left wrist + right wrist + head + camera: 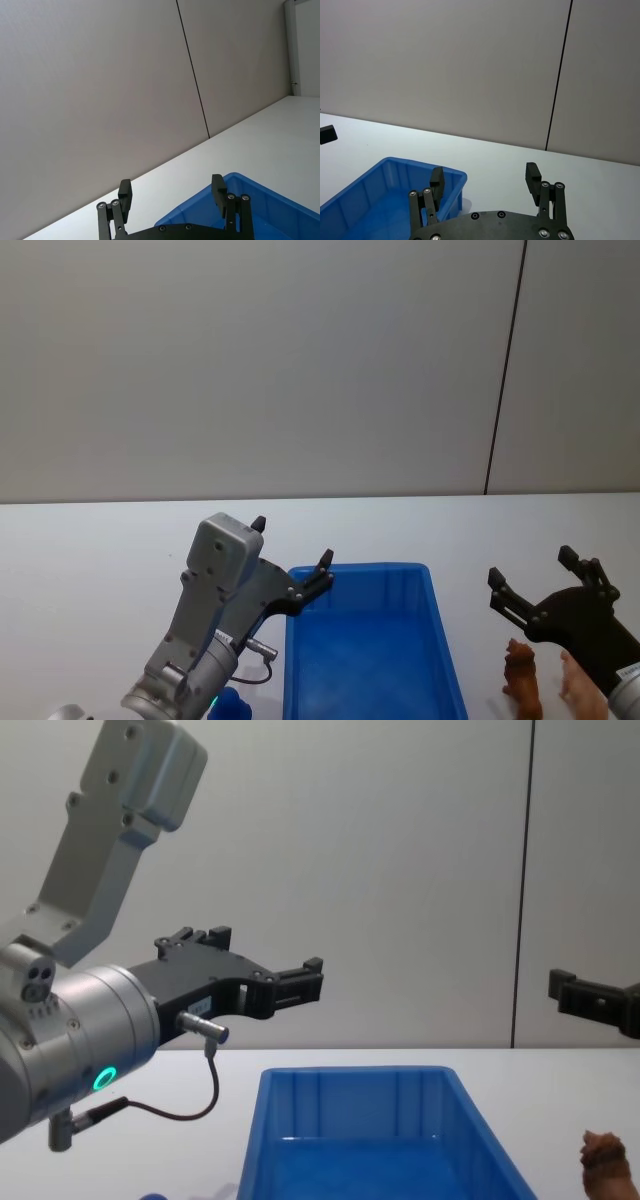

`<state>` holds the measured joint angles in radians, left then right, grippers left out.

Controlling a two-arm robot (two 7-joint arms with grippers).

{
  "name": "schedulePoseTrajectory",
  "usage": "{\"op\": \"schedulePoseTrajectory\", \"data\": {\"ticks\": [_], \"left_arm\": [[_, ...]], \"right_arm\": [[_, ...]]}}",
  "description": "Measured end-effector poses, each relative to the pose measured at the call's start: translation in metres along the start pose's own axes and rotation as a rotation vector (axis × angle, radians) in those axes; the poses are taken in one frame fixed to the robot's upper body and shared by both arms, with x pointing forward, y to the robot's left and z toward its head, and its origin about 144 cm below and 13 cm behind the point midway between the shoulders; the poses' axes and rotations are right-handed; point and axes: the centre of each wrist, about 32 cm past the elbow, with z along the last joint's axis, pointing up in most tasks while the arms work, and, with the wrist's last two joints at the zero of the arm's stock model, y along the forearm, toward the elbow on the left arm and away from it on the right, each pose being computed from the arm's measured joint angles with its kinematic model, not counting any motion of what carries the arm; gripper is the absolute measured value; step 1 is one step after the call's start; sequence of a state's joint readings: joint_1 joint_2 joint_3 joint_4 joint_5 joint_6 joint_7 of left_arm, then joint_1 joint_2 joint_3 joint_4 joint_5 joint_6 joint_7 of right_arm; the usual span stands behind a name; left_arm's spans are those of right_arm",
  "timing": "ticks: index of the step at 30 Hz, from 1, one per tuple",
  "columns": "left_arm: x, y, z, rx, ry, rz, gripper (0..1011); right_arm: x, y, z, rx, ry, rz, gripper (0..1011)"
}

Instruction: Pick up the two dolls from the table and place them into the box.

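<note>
Box [360, 569] on table [90, 550], brown doll [522, 677] outside, just R of it.

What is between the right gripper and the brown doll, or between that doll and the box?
Nothing visible. The right gripper, fingers open, hangs above the brown doll, which stands on the table just right of the box; only bare tabletop separates them.

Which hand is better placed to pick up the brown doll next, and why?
Right. The open right hand hangs near the brown doll, both right of the box; the left hand is at the box's left edge, farther off.
</note>
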<state>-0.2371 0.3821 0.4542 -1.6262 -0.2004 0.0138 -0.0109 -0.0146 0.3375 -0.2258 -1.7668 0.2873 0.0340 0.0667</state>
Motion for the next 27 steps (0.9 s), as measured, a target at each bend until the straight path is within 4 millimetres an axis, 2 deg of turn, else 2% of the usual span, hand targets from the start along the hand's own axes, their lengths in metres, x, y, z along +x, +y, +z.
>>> {"op": "schedulePoseTrajectory", "data": {"ticks": [27], "left_arm": [[0.0000, 0.0000, 0.0000, 0.000, 0.000, 0.000, 1003]], "right_arm": [[0.0000, 0.0000, 0.0000, 0.000, 0.000, 0.000, 1001]]}}
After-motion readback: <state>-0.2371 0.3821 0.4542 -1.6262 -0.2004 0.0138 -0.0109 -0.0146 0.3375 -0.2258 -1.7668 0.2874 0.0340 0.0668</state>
